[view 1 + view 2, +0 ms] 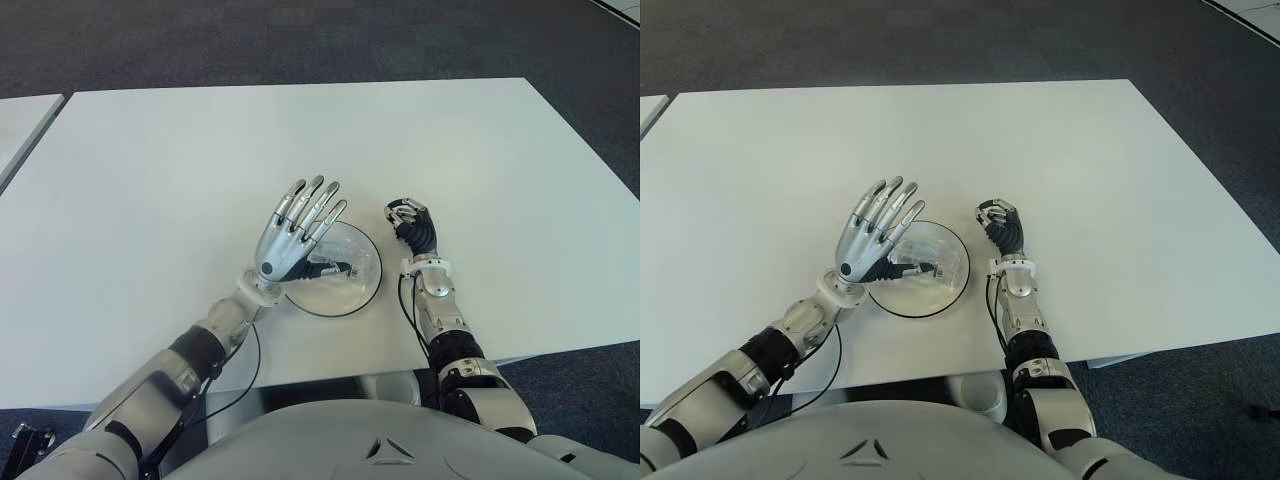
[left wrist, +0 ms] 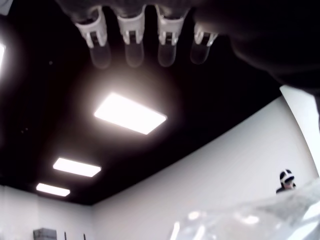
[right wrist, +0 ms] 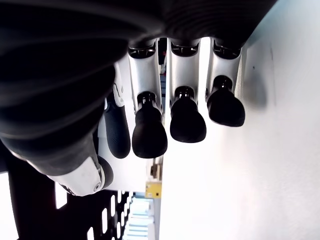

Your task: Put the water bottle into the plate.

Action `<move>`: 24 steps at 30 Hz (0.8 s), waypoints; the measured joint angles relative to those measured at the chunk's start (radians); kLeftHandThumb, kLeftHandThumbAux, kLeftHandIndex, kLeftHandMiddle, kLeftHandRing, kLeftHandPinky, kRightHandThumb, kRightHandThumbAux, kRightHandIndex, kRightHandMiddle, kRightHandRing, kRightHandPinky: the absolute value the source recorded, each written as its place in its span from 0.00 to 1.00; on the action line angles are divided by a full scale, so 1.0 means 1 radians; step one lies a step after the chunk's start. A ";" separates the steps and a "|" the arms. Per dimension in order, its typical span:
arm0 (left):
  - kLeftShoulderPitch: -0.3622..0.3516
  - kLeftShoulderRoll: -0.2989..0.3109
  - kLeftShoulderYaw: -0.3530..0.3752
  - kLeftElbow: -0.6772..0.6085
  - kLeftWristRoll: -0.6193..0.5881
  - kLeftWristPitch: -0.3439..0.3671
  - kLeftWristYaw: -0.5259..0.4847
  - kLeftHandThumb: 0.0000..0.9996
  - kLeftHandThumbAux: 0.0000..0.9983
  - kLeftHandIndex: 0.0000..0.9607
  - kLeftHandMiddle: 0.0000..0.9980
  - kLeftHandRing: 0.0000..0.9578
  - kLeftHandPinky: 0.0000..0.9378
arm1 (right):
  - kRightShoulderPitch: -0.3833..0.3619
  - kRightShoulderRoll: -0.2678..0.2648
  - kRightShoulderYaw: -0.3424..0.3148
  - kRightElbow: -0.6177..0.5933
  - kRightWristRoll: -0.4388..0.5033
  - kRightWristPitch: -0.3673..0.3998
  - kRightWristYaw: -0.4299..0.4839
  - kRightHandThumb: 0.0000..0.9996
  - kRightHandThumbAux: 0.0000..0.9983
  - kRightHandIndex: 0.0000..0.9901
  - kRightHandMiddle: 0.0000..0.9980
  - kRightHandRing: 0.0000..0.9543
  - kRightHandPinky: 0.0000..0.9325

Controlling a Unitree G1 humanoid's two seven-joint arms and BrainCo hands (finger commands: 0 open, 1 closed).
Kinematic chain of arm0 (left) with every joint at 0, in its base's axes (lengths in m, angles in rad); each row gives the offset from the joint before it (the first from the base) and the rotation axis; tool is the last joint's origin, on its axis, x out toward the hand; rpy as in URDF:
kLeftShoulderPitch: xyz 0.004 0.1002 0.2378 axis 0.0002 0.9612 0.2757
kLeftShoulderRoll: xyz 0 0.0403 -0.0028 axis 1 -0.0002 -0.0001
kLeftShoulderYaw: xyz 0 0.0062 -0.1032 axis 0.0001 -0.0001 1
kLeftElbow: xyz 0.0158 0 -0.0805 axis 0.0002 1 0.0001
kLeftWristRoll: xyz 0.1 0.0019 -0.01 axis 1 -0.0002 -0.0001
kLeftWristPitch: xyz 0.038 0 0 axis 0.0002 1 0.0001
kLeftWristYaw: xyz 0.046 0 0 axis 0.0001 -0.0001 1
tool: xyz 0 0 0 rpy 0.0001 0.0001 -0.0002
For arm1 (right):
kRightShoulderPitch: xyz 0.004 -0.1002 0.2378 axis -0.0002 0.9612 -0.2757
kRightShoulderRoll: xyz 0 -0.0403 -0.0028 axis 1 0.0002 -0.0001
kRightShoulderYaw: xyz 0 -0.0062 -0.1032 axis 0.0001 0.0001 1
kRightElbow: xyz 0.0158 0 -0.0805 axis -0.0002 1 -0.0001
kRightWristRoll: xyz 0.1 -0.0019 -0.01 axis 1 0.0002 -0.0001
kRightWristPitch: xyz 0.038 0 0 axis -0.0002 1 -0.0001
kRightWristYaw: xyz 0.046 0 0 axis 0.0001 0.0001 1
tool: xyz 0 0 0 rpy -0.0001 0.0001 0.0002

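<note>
Water bottle (image 1: pixel 912 262): clear and crinkly, lying on its side inside the plate (image 1: pixel 957 283), partly hidden behind the left hand. Small, see-through, with a dark bit near the thumb side that may be its cap; hard to tell for sure.

Closest in, at the near edge of the white table (image 1: pixel 150 170): two silver and black arms reaching out from the robot's body, with thin black cables hanging by the wrists.

A little farther in: the plate, round and clear glass with a dark rim, sitting flat on the table near the front edge, about in the middle.

Over the left side of the plate: the left hand (image 1: pixel 296 235), fingers (image 1: pixel 322 205) spread wide and straight, pointing up and away, holding nothing. Thumb down low, close to the bottle; touching it or not, cannot tell. In the left wrist view, fingertips (image 2: pixel 134 47) in a row, far apart from the palm, with a bit of the clear bottle (image 2: pixel 260 220) showing near the edge.

Just beside the plate on the right: the right hand (image 1: pixel 412 226), fingers (image 3: pixel 186 120) curled in tight like a fist, holding nothing.

Farther back: bare white table top, then dark grey carpet (image 1: pixel 300 40) beyond the far edge.
</note>
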 measured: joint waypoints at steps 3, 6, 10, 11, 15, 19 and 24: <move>0.001 -0.029 0.028 0.014 -0.078 -0.077 0.033 0.03 0.35 0.00 0.00 0.00 0.00 | 0.003 0.002 -0.001 -0.007 0.003 0.003 0.002 0.70 0.73 0.44 0.81 0.82 0.84; -0.006 -0.038 0.060 0.014 -0.179 -0.207 0.033 0.03 0.37 0.00 0.00 0.00 0.00 | 0.005 0.004 -0.003 -0.010 0.005 0.004 0.003 0.70 0.73 0.44 0.80 0.82 0.84; -0.020 -0.056 0.118 0.021 -0.266 -0.302 0.039 0.06 0.40 0.00 0.00 0.00 0.00 | 0.006 0.005 -0.005 -0.011 0.009 0.004 0.007 0.70 0.73 0.44 0.80 0.81 0.84; -0.019 -0.060 0.132 0.019 -0.290 -0.311 0.034 0.07 0.41 0.00 0.00 0.00 0.00 | 0.006 0.005 -0.005 -0.011 0.009 0.004 0.008 0.70 0.73 0.44 0.80 0.81 0.84; 0.040 -0.071 0.208 -0.064 -0.429 -0.304 -0.119 0.13 0.46 0.00 0.00 0.00 0.00 | 0.005 0.008 -0.005 -0.014 0.010 0.004 0.012 0.70 0.73 0.44 0.80 0.81 0.83; 0.100 -0.072 0.275 -0.129 -0.541 -0.263 -0.276 0.18 0.52 0.00 0.00 0.00 0.00 | 0.004 0.007 -0.006 -0.015 0.010 0.004 0.014 0.70 0.73 0.44 0.80 0.81 0.84; 0.136 -0.072 0.380 -0.151 -0.704 -0.230 -0.475 0.23 0.64 0.00 0.00 0.00 0.10 | 0.005 0.007 -0.006 -0.013 0.010 0.007 0.014 0.70 0.73 0.44 0.81 0.82 0.84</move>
